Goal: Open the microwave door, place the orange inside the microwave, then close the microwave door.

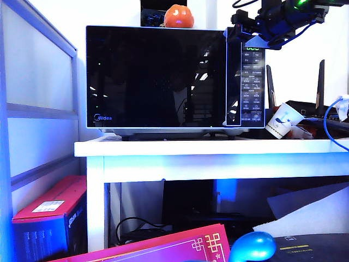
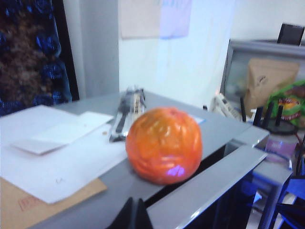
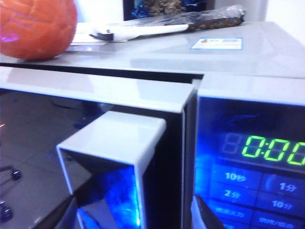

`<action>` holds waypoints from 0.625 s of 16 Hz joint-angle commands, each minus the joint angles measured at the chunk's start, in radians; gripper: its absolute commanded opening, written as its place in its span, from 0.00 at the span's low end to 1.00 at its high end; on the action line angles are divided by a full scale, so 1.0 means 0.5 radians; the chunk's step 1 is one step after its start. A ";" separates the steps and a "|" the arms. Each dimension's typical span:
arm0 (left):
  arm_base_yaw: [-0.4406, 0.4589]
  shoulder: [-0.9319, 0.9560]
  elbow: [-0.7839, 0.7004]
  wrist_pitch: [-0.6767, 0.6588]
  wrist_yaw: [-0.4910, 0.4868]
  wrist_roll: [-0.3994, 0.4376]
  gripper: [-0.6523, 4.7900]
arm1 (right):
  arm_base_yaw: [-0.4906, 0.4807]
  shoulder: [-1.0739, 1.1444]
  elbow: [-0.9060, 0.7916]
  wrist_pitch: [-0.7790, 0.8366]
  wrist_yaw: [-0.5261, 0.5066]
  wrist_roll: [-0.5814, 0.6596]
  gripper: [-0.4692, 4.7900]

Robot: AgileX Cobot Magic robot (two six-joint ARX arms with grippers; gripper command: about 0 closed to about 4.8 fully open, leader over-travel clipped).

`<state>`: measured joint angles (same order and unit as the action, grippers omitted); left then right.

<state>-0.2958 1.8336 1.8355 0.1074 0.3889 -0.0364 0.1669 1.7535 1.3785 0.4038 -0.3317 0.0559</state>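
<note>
Up top, the orange (image 1: pixel 179 16) sits on the microwave (image 1: pixel 174 79) roof — round, so we see no long axis. The microwave door (image 1: pixel 155 76) faces us, shut. Our right gripper (image 1: pixel 256 34) reaches in level at the door's upper corner, jaws spread, holding nothing. Our left gripper (image 2: pixel 135 214) points at the fruit — fingertips together.
</note>
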 commanded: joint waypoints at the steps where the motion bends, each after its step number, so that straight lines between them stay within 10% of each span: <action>1: -0.003 -0.011 0.011 -0.067 -0.022 0.127 0.11 | -0.002 -0.036 0.011 -0.040 -0.204 0.005 0.69; 10: -0.003 -0.011 0.011 -0.079 -0.022 0.126 0.11 | -0.046 -0.246 0.018 -0.291 -0.499 0.002 0.67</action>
<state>-0.2958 1.8336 1.8355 0.0628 0.3779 0.0261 0.1417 1.6402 1.3796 0.2581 -0.5392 0.0559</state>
